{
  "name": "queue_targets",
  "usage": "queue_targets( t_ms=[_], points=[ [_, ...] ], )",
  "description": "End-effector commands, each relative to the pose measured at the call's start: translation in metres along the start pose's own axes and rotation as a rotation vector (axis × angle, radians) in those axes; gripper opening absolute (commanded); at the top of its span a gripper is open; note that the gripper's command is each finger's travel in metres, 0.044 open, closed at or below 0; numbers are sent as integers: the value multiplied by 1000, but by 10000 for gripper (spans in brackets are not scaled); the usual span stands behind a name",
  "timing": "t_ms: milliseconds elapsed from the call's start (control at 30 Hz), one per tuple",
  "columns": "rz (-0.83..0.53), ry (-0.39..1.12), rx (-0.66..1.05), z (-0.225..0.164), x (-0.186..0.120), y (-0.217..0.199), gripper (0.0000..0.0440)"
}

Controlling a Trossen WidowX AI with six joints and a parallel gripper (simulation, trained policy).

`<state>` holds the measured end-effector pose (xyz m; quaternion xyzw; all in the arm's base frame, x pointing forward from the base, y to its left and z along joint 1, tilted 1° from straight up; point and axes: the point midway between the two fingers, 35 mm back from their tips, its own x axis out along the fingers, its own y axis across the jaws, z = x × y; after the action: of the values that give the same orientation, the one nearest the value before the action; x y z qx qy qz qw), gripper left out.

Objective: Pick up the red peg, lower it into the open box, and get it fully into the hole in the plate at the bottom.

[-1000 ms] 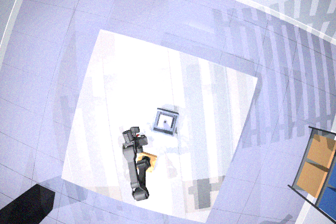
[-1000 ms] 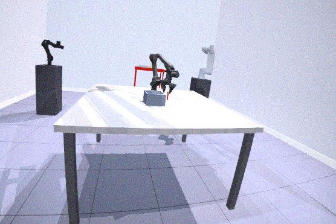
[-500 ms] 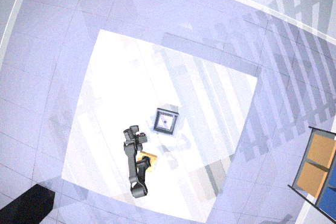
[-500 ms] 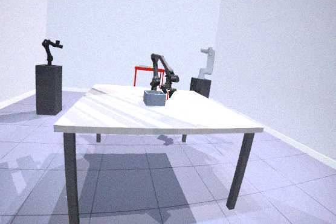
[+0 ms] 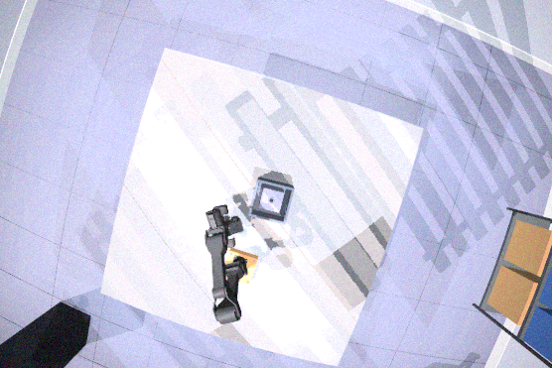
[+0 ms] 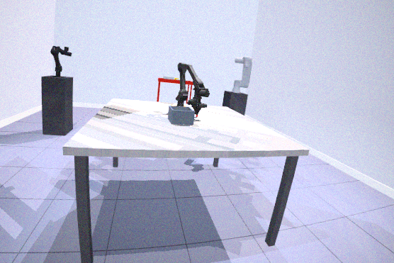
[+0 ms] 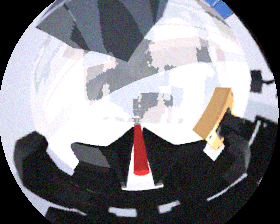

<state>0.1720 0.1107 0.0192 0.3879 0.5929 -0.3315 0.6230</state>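
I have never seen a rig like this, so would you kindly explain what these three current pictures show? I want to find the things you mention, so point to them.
The machine is one black arm [image 5: 217,268] [image 6: 193,76] [image 7: 236,125] with a two-fingered gripper [image 5: 225,218] [image 6: 197,113] [image 7: 138,129] at its end. The top picture looks down on the table [image 5: 199,124] [image 6: 159,138] [image 7: 65,90]; the exterior one looks across it from the side opposite the arm; the wrist one looks out past the fingers.

On the table is an open grey-blue box [image 5: 290,200] [image 6: 182,118] [image 7: 102,30], with a pale plate [image 5: 279,204] at its bottom with a small dark hole. The gripper is closed around a red peg [image 6: 196,116] [image 7: 140,155], beside the box rather than inside it.
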Motion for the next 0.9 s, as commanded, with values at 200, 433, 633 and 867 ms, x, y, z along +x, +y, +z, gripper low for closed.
queue_targets(
  t_ms=[200,433,633,867],
  points=[
    [69,-89,-83,19,-30,16,0],
    [109,-153,-127,35,-56,28,0],
    [136,-203,-144,52,-79,39,0],
    [152,-255,-142,78,-102,50,0]
  ],
)
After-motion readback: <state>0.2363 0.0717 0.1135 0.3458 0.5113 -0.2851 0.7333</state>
